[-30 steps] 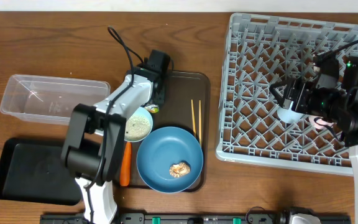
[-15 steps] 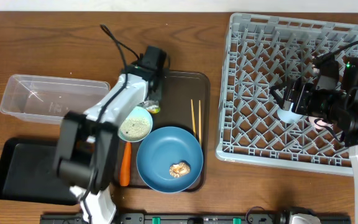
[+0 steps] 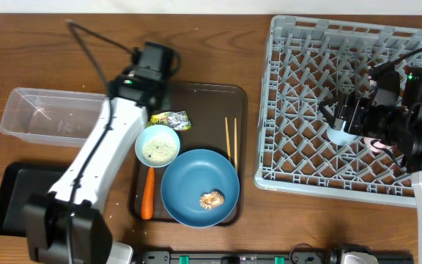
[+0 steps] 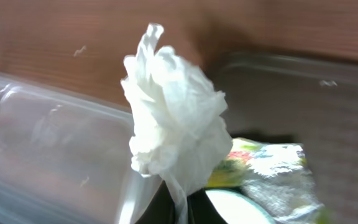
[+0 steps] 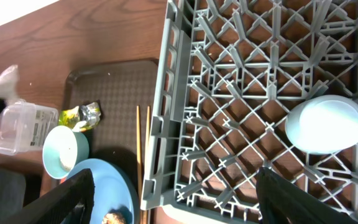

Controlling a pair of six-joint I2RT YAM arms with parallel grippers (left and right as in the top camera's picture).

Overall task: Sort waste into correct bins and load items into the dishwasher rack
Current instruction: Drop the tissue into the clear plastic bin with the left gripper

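My left gripper (image 4: 182, 210) is shut on crumpled white paper (image 4: 176, 118), held up between the clear tub (image 4: 42, 143) and the brown tray; from overhead the left gripper (image 3: 145, 79) hides the paper. The snack wrapper (image 3: 171, 119), the light-blue bowl (image 3: 157, 145) of rice, the carrot (image 3: 148, 194), the chopsticks (image 3: 231, 139) and the blue plate (image 3: 200, 187) with a brown lump (image 3: 212, 199) lie on that tray. My right gripper (image 5: 179, 205) hangs open over the grey rack (image 3: 306, 88), beside an upturned pale blue cup (image 5: 325, 124).
The clear tub (image 3: 50, 117) stands at the left, with the black tray (image 3: 28, 202) in front of it. The dark-brown serving tray (image 3: 211, 95) sits between them and the rack. Something pink (image 3: 378, 144) shows in the rack, partly under my right arm.
My left gripper closed on the paper and rose up and left off the serving tray toward the clear tub, uncovering the wrapper. The right arm has stayed still.
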